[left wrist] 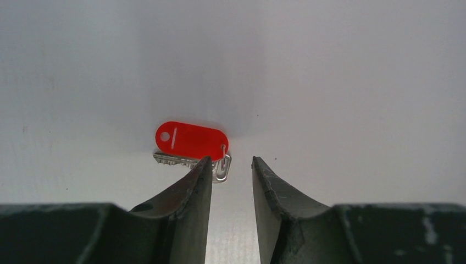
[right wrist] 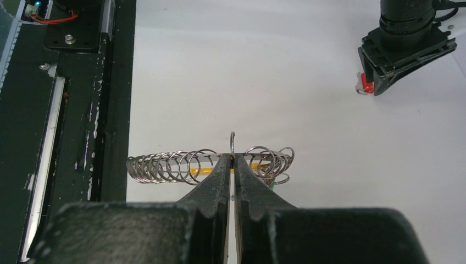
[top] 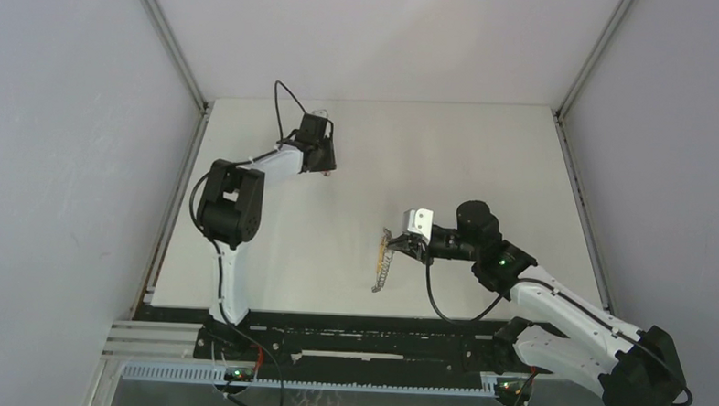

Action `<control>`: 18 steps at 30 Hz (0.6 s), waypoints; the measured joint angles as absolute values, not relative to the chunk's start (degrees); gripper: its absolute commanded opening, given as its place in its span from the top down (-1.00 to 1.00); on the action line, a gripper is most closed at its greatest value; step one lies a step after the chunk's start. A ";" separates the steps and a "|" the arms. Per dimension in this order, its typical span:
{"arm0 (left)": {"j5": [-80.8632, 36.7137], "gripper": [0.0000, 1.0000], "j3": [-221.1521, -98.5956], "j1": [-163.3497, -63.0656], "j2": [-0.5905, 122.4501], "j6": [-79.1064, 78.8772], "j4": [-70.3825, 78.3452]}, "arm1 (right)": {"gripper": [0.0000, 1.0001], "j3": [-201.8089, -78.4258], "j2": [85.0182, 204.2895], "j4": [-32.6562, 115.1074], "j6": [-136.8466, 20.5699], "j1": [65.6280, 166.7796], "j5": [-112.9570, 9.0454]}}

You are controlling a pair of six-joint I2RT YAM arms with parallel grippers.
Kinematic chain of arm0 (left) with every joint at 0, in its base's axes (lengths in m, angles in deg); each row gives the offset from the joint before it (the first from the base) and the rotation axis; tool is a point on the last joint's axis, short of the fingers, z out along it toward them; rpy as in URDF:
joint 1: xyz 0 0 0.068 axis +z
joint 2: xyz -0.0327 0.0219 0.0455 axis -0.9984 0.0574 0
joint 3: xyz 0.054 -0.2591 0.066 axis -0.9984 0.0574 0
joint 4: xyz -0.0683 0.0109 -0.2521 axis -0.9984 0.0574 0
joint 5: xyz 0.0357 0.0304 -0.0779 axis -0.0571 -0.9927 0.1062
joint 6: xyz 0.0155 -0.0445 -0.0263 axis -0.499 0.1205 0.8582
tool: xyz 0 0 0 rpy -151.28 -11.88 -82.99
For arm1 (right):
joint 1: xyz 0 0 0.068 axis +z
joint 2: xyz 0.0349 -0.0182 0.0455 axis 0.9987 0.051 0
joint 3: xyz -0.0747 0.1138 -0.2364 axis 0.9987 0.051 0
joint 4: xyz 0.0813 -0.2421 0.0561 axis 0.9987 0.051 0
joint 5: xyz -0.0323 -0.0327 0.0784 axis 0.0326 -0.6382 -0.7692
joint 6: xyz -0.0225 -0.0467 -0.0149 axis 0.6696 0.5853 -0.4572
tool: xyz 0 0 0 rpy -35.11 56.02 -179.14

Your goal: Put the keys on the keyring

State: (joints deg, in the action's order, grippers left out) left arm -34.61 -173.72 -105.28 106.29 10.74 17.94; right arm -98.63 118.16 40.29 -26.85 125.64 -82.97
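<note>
1. Top view: reaching over the far-left part of the bench (top: 486,154) with the left tool (top: 326,169); gripping the keyring (top: 382,268) near the middle with the right tool (top: 393,246), well apart from the left one.
2. Left wrist view: holding the jaws apart with nothing between; seeing the red key (left wrist: 189,140) lying flat just beyond the left finger (left wrist: 199,179), with a wire loop (left wrist: 223,168) beside that fingertip. Probably needing a nudge leftward to centre the red head before closing.
3. Right wrist view: clamping shut on one upright ring (right wrist: 233,143) of the coiled keyring; showing a yellow key (right wrist: 206,171) threaded inside. Seeing no containers.
</note>
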 measured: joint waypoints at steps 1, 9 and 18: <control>-34.57 0.29 -173.98 -105.21 106.56 10.87 18.49 | 1.00 -98.63 118.16 40.29 -26.88 125.58 -83.03; -33.60 0.44 -175.47 -104.36 107.63 11.70 20.89 | 1.00 -98.63 118.16 40.25 -27.14 125.29 -83.65; -31.61 0.58 -176.78 -104.25 109.09 11.73 21.94 | 1.00 -98.63 118.18 40.20 -27.75 124.92 -84.70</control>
State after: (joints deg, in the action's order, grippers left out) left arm -31.61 -176.78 -104.25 109.09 11.73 21.94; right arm -98.63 118.18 40.20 -27.75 124.92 -84.70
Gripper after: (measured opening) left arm 0.235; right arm 0.008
